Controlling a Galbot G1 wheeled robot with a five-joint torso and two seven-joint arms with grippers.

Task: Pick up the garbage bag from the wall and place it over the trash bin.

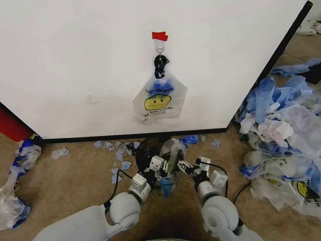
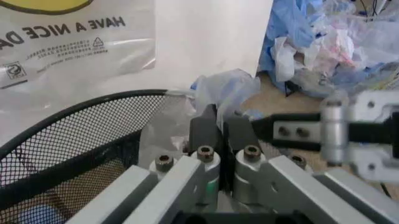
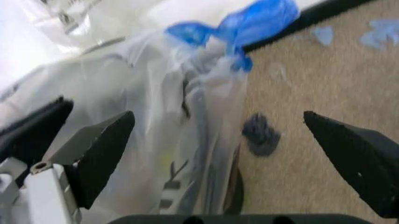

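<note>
From the head view, a garbage bag [image 1: 159, 102] with a yellow smiley face hung flat against the wall [image 1: 90, 60], its blue handles looped over a small hook [image 1: 160, 48] topped by red tape [image 1: 160, 36]. Below it, at the foot of the wall, the trash bin [image 1: 145, 155] stood on the carpet, with thin translucent plastic [image 1: 172, 150] draped over its rim. The left gripper [image 1: 161, 167] and the right gripper [image 1: 182, 166] met just in front of the bin, close beside each other. Small blue scraps [image 1: 120, 155] lay along the wall's black bottom trim, and a large heap of bags [image 1: 286, 135] sat to the robot's right.

In the left wrist view, the left gripper [image 2: 221, 126] had its two dark fingers [image 2: 204, 133] pressed together on a fold of the translucent plastic [image 2: 227, 88] at the black mesh rim of the trash bin [image 2: 68, 140]. The hanging garbage bag [image 2: 74, 42] showed behind the bin (its print read "HAVE A NICE DA"). The right gripper [image 2: 274, 132] reached in from the side, close to the left fingers.

In the right wrist view, the right gripper [image 3: 218, 140] had its fingers [image 3: 103, 151] spread wide, one against the loose translucent plastic [image 3: 187, 116] with blue handles, the other out over bare carpet [image 3: 293, 93]. It held nothing.
</note>
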